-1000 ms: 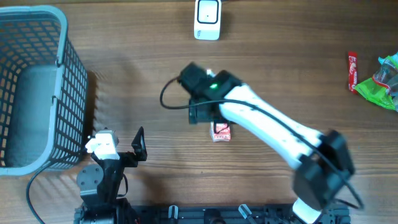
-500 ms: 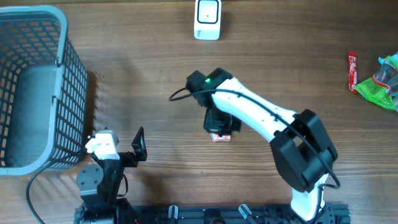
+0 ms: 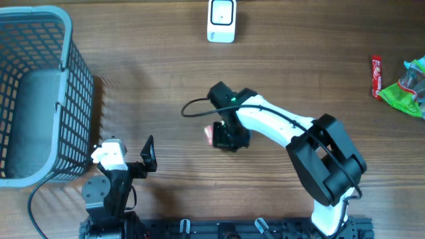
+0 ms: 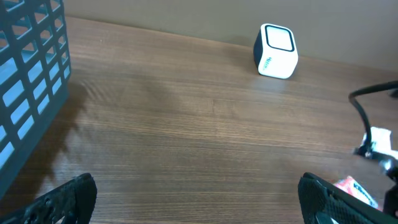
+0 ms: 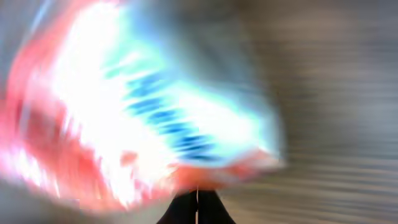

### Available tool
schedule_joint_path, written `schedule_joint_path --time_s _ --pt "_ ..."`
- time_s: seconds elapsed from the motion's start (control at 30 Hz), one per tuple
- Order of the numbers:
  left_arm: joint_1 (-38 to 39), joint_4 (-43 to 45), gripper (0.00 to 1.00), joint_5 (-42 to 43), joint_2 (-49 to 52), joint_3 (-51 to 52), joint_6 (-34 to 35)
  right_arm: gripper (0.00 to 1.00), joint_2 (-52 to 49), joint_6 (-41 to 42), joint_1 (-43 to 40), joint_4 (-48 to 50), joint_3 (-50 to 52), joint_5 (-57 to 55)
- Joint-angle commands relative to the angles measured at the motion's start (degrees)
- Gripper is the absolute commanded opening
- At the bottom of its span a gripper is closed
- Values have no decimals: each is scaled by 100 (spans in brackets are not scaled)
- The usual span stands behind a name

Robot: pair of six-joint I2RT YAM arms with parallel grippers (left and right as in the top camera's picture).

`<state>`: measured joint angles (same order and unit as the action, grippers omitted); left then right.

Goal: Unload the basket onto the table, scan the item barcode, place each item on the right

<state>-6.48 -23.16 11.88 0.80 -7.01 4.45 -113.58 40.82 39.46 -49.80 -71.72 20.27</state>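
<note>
The item is a small red and white packet (image 3: 209,133), just left of the table's middle. My right gripper (image 3: 222,137) is shut on its edge. The right wrist view shows the packet (image 5: 143,112) as a large motion-blurred red, white and blue shape, with the gripper (image 5: 198,210) pinched together on its lower edge. A white box scanner (image 3: 221,20) stands at the far edge of the table, well apart from the packet. My left gripper (image 4: 199,202) is open over bare wood at the near left. That view also takes in the scanner (image 4: 276,51) and the packet (image 4: 356,188).
A tall grey mesh basket (image 3: 40,93) fills the left side, and its wall (image 4: 25,93) shows beside the left gripper. A red bar (image 3: 376,74) and a green snack bag (image 3: 412,89) lie at the far right edge. The right arm's cable (image 3: 189,106) loops left of the wrist.
My right gripper came down on the packet, shut on it, and has drawn it a little to the left. The left arm has stayed put.
</note>
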Motion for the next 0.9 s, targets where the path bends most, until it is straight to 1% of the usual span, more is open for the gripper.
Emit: schedule_joint_path --time_s 0.0,0.03,0.07,0.1,0.13,0.17,0.2,0.3,0.43,0.5,0.6,0.7,0.73,0.8,0.87 --pt "-2 17 100 9 -33 15 52 4 -7 -208 28 -140 -369 979" --pt "-2 17 100 9 -33 15 52 4 208 -393 24 -387 -763 946" --pt "-2 17 100 9 -33 15 52 5 310 -431 24 -538 -905 916" --pt "-2 17 100 9 -33 15 52 17 485 -470 24 -769 -1075 767" --pt "-2 17 100 9 -31 15 52 87 651 -466 22 -859 -1110 485" --pt "-2 17 100 9 -33 15 52 100 695 -437 22 -857 -1110 125" --pt "-2 17 100 9 -33 15 52 100 669 -46 -15 -822 -1075 -396" --pt "-2 17 100 9 -33 15 52 99 592 -11 -264 -400 -730 -402" --pt "-2 17 100 9 -33 15 52 98 577 -496 -623 251 -203 -431" --pt "-2 17 100 9 -33 15 52 94 577 -688 -649 365 -50 -350" --pt "-2 17 100 9 -33 15 52 94 570 -1220 -643 614 -42 -92" --pt "-2 17 100 9 -33 15 52 93 387 -1233 -643 682 -39 -92" --pt "-2 17 100 9 -33 15 52 91 271 -1228 -636 667 -39 -87" --pt "-2 17 100 9 -31 15 52 100 127 -1191 -490 721 -42 -188" --pt "-2 17 100 9 -33 15 52 100 127 -868 -341 673 -142 -688"
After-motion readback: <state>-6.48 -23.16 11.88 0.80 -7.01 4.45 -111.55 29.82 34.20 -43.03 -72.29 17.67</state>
